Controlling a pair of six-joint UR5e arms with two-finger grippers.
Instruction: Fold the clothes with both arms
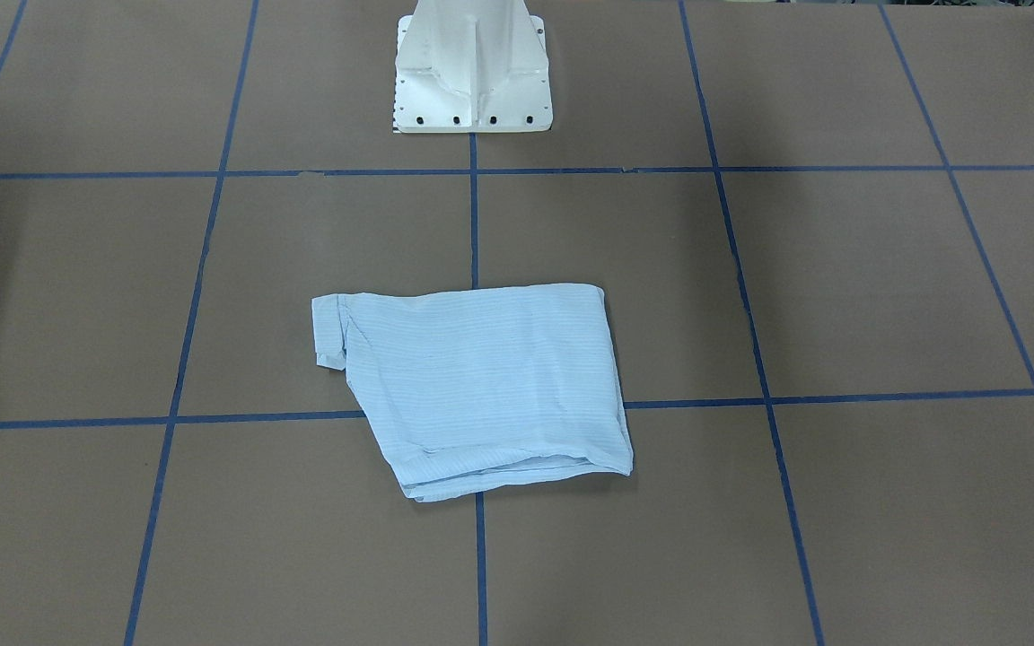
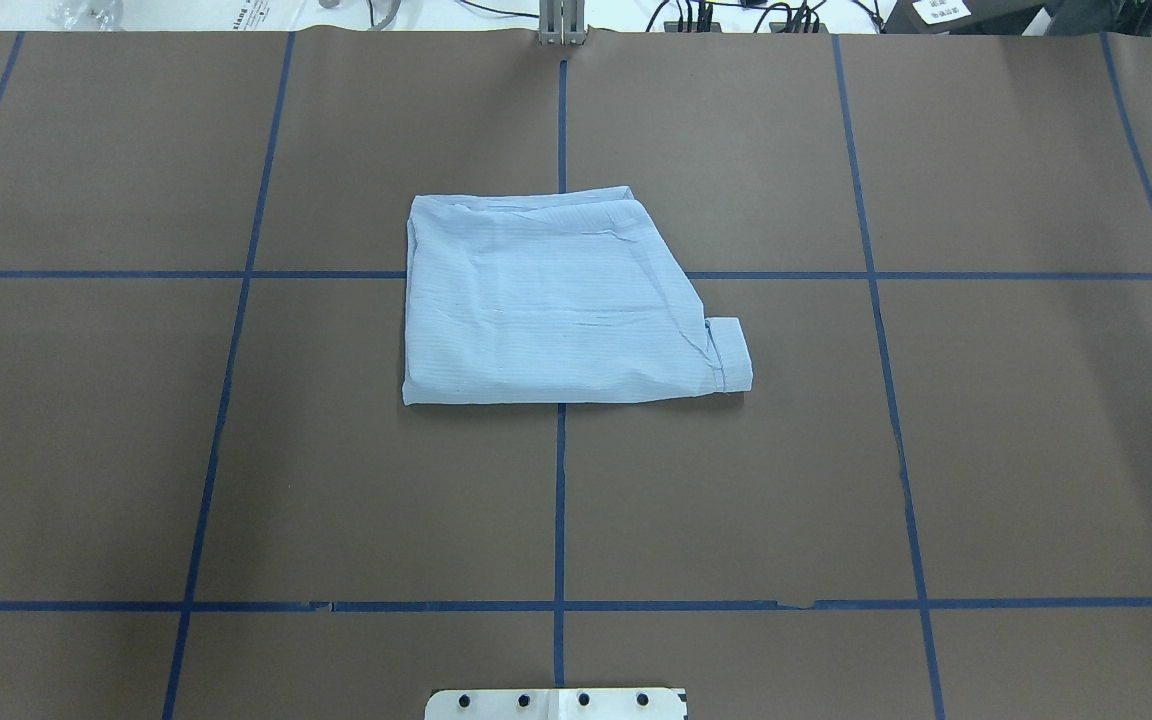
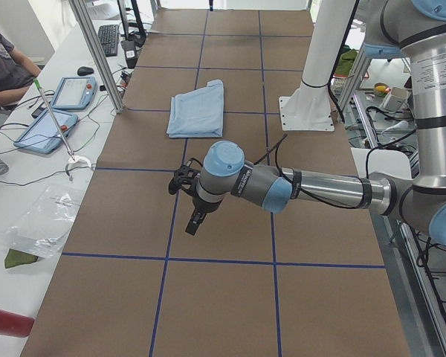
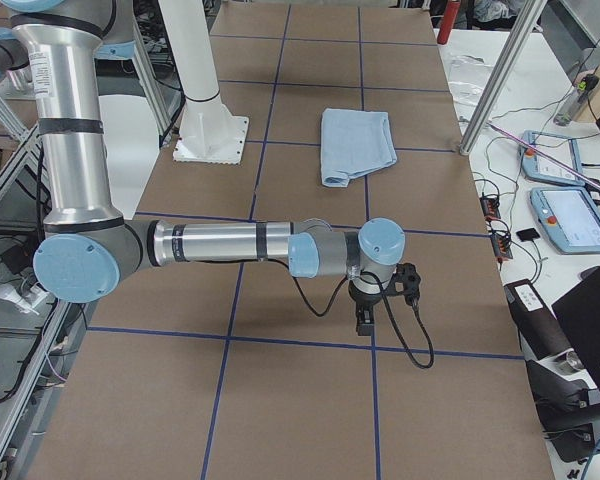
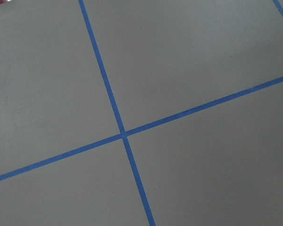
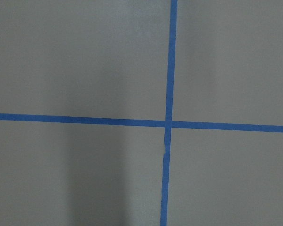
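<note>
The pale-blue striped shirt (image 1: pixel 481 386) lies folded into a flat, roughly square packet near the middle of the brown table, with a cuff sticking out at one corner (image 2: pixel 728 350). It also shows in the left view (image 3: pixel 198 109) and the right view (image 4: pixel 355 145). My left gripper (image 3: pixel 195 223) hangs over bare table well away from the shirt, toward the table's left end. My right gripper (image 4: pixel 365 318) hangs over bare table toward the right end. Both show only in the side views, so I cannot tell whether they are open or shut. The wrist views show only table and tape.
Blue tape lines (image 2: pixel 560 500) divide the table into squares. The white pedestal base (image 1: pixel 472 72) stands at the robot's edge. An operator (image 3: pixel 4 63) and tablets (image 3: pixel 74 93) are on a side bench past the far edge; more tablets (image 4: pixel 570 215) show in the right view.
</note>
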